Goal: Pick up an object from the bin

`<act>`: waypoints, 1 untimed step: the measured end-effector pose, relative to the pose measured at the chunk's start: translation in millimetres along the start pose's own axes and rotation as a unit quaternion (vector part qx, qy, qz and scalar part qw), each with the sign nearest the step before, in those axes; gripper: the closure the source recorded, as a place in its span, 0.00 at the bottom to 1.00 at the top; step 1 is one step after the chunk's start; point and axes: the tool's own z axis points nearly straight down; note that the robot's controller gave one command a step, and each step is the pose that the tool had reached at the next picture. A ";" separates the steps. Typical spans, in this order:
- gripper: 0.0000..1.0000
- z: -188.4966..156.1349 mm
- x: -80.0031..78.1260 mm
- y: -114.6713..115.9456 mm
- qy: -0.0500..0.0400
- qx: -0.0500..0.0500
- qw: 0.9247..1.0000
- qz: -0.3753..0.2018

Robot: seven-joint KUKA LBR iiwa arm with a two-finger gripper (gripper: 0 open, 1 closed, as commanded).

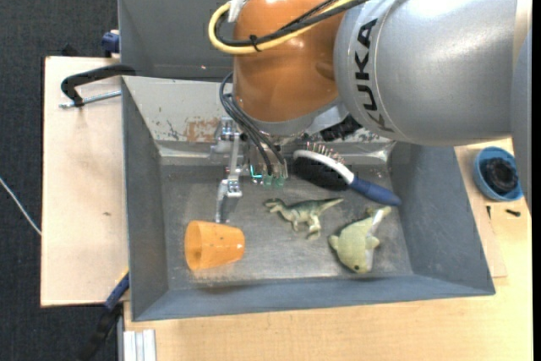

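My gripper (226, 205) hangs low in the left middle of the bin, under the orange cover on the wrist. Just below it, near the front left, an orange cone-shaped cup (214, 245) lies on its side, close to the gripper's tip and apart from it. To the right lies a small green toy dinosaur (301, 211). Behind the dinosaur is a brush with dark bristles and a blue handle (336, 174). Nothing shows in the gripper.
A pale green soft fish toy (357, 243) lies at the front right of the bin floor. The big silver arm comes in from the upper right and hides the back right part of the bin.
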 end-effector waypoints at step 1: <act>0.00 158.5 8.9 -3.8 -0.001 0.001 0.992 -0.128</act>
